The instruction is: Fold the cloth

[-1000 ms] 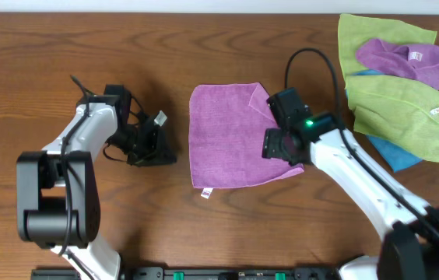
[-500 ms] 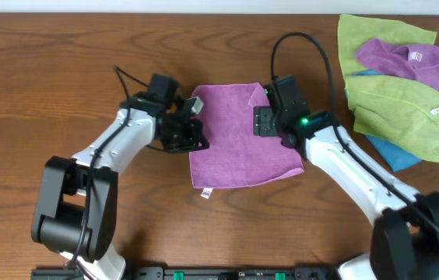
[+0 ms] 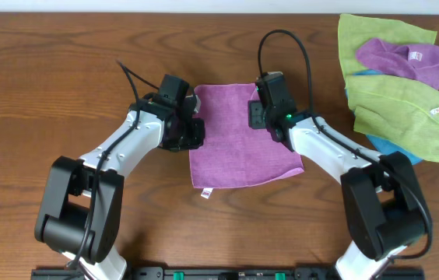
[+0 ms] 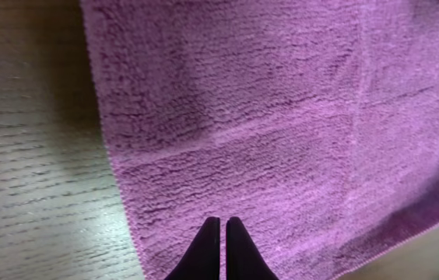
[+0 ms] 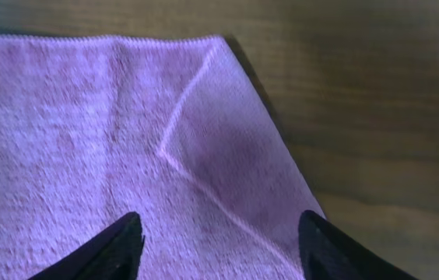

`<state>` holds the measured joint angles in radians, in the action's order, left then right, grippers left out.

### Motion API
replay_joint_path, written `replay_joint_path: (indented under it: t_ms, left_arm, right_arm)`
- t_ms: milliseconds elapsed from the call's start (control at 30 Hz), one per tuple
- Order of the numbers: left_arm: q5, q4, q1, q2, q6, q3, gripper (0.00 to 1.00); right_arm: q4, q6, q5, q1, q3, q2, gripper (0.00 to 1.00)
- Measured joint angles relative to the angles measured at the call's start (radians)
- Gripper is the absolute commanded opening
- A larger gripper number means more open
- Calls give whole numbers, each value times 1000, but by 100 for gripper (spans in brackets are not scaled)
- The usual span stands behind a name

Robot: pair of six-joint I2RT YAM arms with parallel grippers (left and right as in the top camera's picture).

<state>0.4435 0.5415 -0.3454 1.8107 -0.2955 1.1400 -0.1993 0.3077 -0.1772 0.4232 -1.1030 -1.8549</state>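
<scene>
A purple cloth (image 3: 235,136) lies flat on the wooden table, its top right corner folded over (image 5: 227,148). A white tag sticks out at its bottom left. My left gripper (image 3: 191,129) is shut and empty, over the cloth's left edge; in the left wrist view its tips (image 4: 221,227) sit just above the purple cloth (image 4: 282,117). My right gripper (image 3: 260,109) is open above the cloth's top right corner; in the right wrist view its fingers (image 5: 219,233) spread over the folded corner of the cloth (image 5: 87,155).
A pile of cloths lies at the far right: green ones (image 3: 402,117), a purple one (image 3: 402,56) and a blue one (image 3: 395,152). Bare wooden table (image 3: 48,62) lies to the left and in front.
My left arm swung right from the table's left part to the cloth's left edge. My right gripper moved up and left from the cloth's right edge to its top right corner.
</scene>
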Motion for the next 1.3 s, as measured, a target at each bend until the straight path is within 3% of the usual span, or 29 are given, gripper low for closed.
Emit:
replay_joint_path:
  t_ms: [767,1167,1300]
  left_arm:
    - [-40,-28,0,68,-23,0,6]
    - [-41,-39,0,68,-35,0,6]
    - [-41,-43,0,68,-45,0,6]
  right_arm:
    - [50,-6,-8,0,-157,-187,55]
    - [57,-7,-15,0,-157,-217,44]
    - [55,-10,-15,0,-157,-217,36]
